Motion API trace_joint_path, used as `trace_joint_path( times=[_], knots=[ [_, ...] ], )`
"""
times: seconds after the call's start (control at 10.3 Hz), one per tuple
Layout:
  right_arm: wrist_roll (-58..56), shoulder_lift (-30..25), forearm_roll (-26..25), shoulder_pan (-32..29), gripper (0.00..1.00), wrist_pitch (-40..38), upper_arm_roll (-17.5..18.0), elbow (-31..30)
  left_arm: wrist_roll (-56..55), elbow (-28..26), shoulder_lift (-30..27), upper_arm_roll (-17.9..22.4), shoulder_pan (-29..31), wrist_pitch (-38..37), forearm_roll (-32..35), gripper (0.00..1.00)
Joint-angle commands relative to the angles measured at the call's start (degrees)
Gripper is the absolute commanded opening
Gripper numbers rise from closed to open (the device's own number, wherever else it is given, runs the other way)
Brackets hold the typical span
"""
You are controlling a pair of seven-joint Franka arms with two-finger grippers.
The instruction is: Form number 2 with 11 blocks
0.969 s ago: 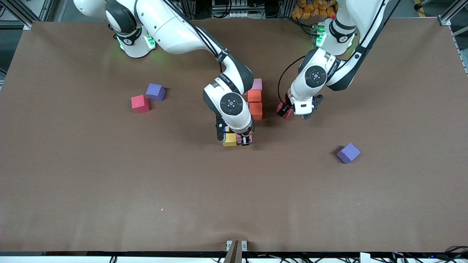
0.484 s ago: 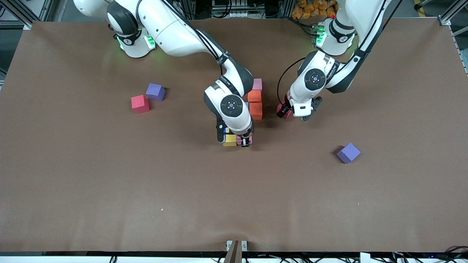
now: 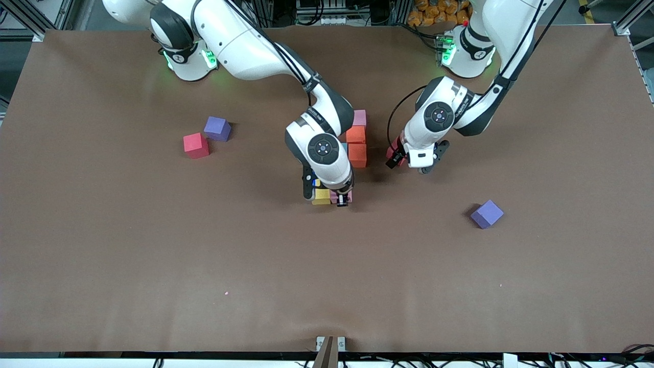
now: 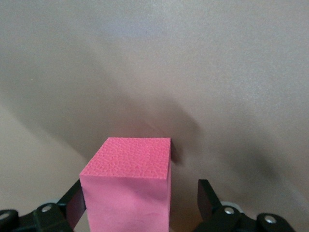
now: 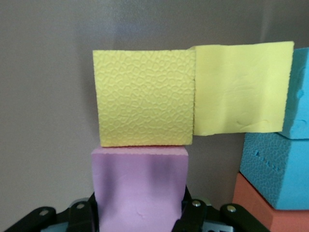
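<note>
White arms (image 3: 245,36), black joints (green base lights), black cables.

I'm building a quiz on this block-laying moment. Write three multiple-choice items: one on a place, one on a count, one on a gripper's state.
1. What sits beside the red cube?
A a purple cube
B a green cube
C a blue cube

2. How many purple cubes lie on the table?
A one
B two
C four

3. The right gripper is
A wide open over bare table
B shut on a pink cube
C out of view

Answers: 1 A, a purple cube touches its corner. 2 B, the second lies toward the left arm's end. 3 B, its fingers clamp the pink cube against a yellow cube.
</note>
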Motion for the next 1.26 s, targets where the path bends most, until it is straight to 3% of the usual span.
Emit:
trace_joint_path(
  times=[0.0, 0.39, 0.77, 0.87, 0.97, 1.07, 1.16],
  knots=[
    [1.3, 1.8, 0.5, 0.1, 0.52, 0.5, -0.3, 2.3, 0.2, 0.4, 0.2, -0.2, 0.3, -0.1, 1.6, 0.96],
    [2.0, 2.6, 0.4, 0.2, 0.52, 1.2, -0.4, 2.3, -0.2, 0.4, -0.5, -0.3, -0.2, -0.4, 1.6, 0.94],
    [2.0, 3.0, 0.2, 0.2, 0.52, 1.2, -0.4, 2.3, -0.3, 0.3, -0.2, -0.5, -0.6, -0.4, 1.7, 0.68],
    [2.0, 3.0, 0.2, 0.2, 0.61, 1.2, -0.4, 2.3, -0.4, 0.4, -0.3, -0.6, -0.6, -0.4, 1.6, 0.65],
    [2.1, 3.0, 0.2, 0.2, 0.85, 1.2, -0.4, 2.2, -0.2, 0.4, -0.3, -0.6, -0.6, -0.8, 1.6, 0.62],
    [2.0, 3.0, 0.0, 0.2, 1.00, 1.2, -0.4, 2.2, 0.0, 1.1, -0.3, -0.6, -0.7, -2.1, 1.7, 0.57],
    [2.0, 3.0, -0.1, 0.2, 1.00, 1.1, -0.4, 2.2, 0.0, 2.7, -0.3, -0.6, -0.5, -3.8, 1.7, 0.53]
  ],
)
